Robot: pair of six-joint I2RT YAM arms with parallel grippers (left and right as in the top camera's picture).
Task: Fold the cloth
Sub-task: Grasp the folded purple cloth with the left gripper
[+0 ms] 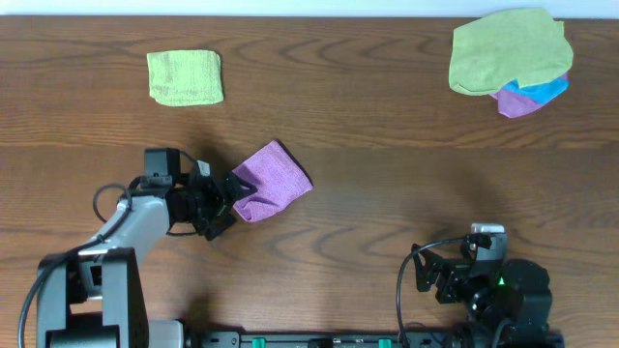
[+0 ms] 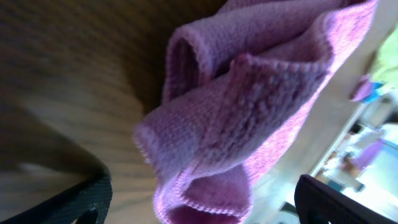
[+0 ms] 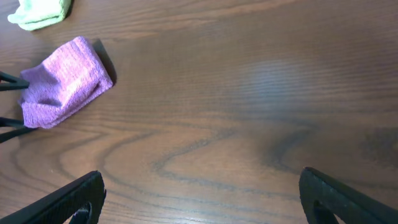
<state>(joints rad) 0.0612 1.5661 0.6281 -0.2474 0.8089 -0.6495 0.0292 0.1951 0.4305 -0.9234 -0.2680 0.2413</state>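
On the brown wood-grain worktop [image 1: 387, 145], the right gripper [image 3: 202, 183] is spread over bare wood. The left gripper [image 1: 225, 199] is spread around an edge of the one crumpled purple cloth [image 1: 274, 181], left of centre. Farther back lie two lime-green cloths, the folded one [image 1: 184, 77] at left and the heaped one [image 1: 505, 50] at right, over a blue scrap [image 1: 549, 90] and a purple scrap [image 1: 520, 104].

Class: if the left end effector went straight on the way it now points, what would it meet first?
The purple cloth, lying bunched on the table directly ahead of the open left end effector. It looks very close, though whether it already touches is unclear.
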